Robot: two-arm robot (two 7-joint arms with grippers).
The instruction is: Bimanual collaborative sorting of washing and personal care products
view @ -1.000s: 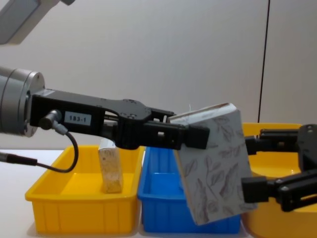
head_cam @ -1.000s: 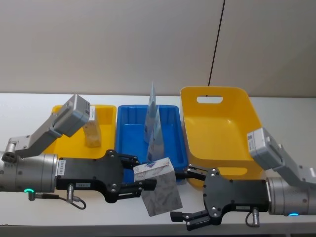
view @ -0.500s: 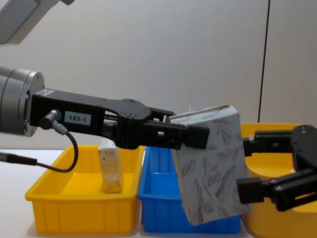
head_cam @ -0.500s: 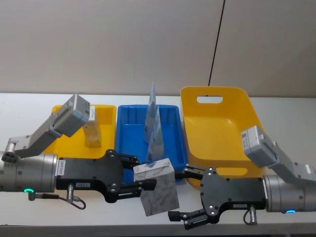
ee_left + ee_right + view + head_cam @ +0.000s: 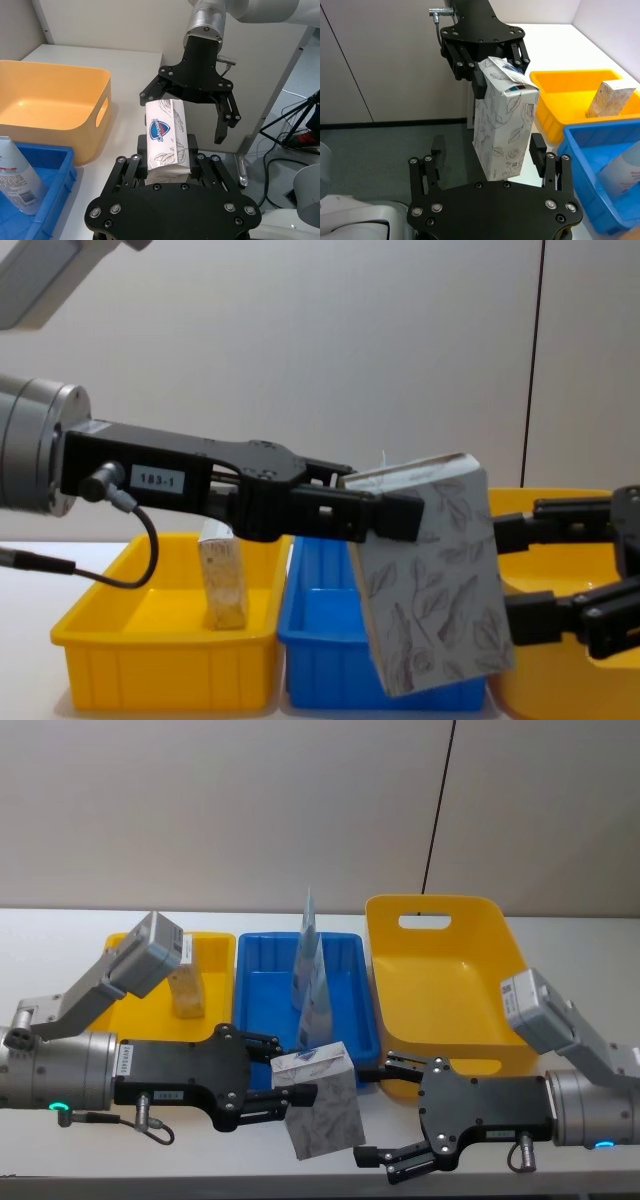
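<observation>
Fingers of left gripper [image 5: 292,1070] clamp leaf-print pack [image 5: 325,1115] aloft; right gripper [image 5: 366,1115] gapes just beside its edge

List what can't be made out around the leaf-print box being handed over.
- Leaf-print box: its small print is too small to read in the right wrist view.
- Beige pack: in the chest view the left gripper crosses its top.
- Pale-blue pouches: in the head view the box hides their base.
- Right gripper: the chest view's right edge cuts off its wrist.
</observation>
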